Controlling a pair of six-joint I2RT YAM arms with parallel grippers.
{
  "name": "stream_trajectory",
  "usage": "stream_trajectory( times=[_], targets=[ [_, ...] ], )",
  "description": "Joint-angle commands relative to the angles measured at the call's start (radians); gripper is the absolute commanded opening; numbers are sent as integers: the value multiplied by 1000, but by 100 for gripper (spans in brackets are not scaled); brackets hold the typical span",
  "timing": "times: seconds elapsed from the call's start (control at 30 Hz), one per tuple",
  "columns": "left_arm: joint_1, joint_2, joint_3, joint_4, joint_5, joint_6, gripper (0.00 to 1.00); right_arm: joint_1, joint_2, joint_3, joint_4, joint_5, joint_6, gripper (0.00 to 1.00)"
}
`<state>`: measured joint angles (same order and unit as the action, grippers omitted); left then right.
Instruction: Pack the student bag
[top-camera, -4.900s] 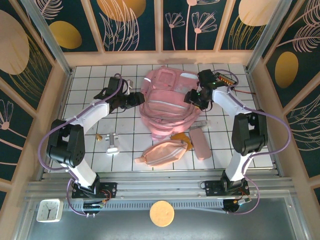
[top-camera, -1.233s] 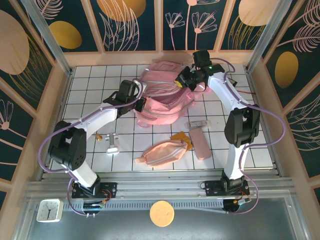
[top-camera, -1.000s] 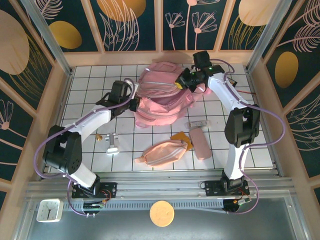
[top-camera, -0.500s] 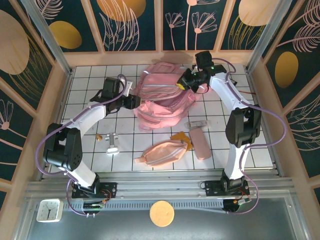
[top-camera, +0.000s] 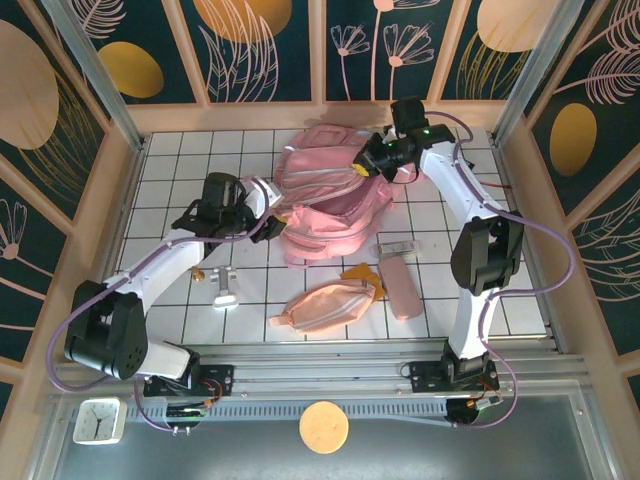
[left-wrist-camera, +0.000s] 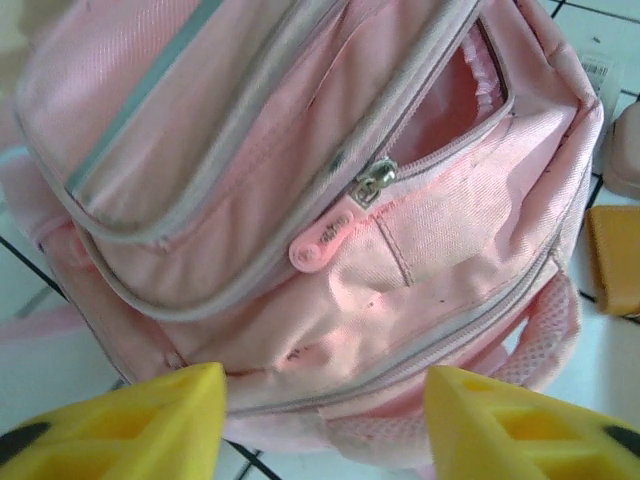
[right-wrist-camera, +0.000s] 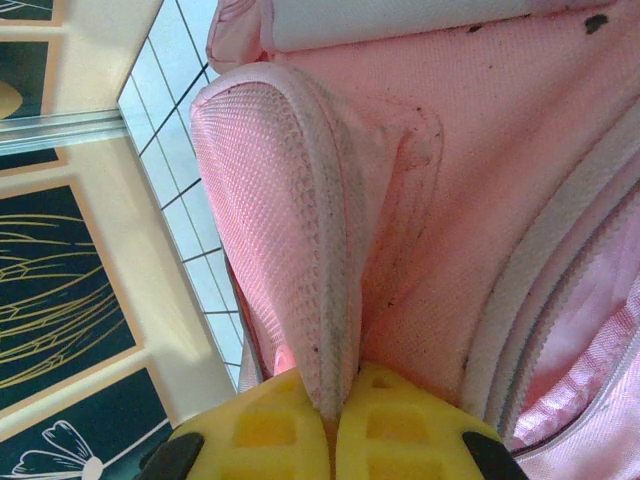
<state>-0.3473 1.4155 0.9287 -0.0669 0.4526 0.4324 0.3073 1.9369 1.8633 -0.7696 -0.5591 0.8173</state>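
White gridded tiles cover the bench (top-camera: 170, 160), and the student bag (top-camera: 335, 200) is slumped at its far middle. Raised lettering is carried on the bag's pink zipper pull (left-wrist-camera: 328, 242), but it is too small to be read. A white tag (left-wrist-camera: 600, 70) printed with a barcode is seen at the bag's edge. One zipped pocket (left-wrist-camera: 450, 100) of the bag is part open, and darker pink lining is seen through the gap; what lies inside cannot be told. The bag is made of soft pink fabric with grey zips and pale shiny panels.

On the bag's near side a peach-pink pouch (top-camera: 325, 305) is laid, with an orange piece (top-camera: 362, 275) and a slim pink case (top-camera: 402, 285) beside it.

The left gripper (left-wrist-camera: 320, 430) is held apart from the bag's left edge, its yellow fingers (left-wrist-camera: 110, 420) spread, and nothing is gripped. The right gripper (right-wrist-camera: 335, 400) is closed on a fold of the bag's fabric by the open zip, right of the bag's middle.
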Motion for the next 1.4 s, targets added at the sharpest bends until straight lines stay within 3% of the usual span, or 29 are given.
stream_trajectory(
  times=[0.0, 0.43, 0.77, 1.37],
  targets=[
    [-16, 1, -11, 159, 26, 80, 50, 17, -72, 60, 88, -91, -14, 0],
    [-68, 13, -132, 325, 69, 118, 44, 24, -77, 68, 104, -101, 3, 0],
    [-68, 60, -142, 406, -35, 97, 46, 26, -106, 23, 122, -104, 9, 0],
    [-71, 163, -56, 381, -28, 115, 42, 27, -117, -21, 155, -102, 27, 0]
  ],
)
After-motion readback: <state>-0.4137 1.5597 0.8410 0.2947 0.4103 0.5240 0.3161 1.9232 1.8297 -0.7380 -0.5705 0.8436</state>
